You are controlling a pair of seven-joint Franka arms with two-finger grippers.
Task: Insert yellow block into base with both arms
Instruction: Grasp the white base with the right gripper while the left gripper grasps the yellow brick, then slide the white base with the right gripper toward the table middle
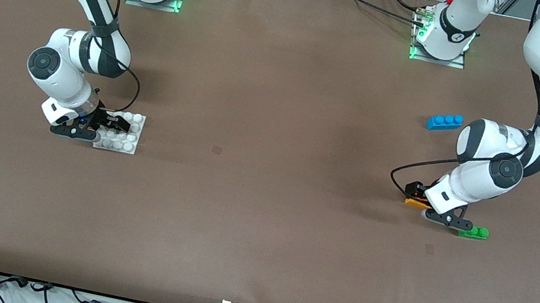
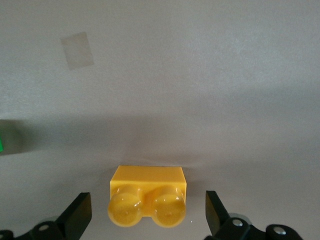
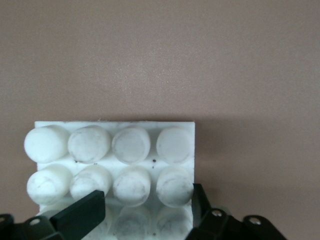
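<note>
front: right gripper point(image 1: 115, 123) low on base point(image 1: 130, 141), left gripper point(image 1: 420, 197) low at yellow block point(image 1: 416, 203) | left wrist: jaws released, block between them, ungrasped | right wrist: jaws closing around base edge, likely to steady it

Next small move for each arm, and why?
Probably close the left pincer on the yellow block: its fingers stand open on either side of the block, which sits on the table. The right pincer is still closing around the base, so it should likely keep closing.
</note>
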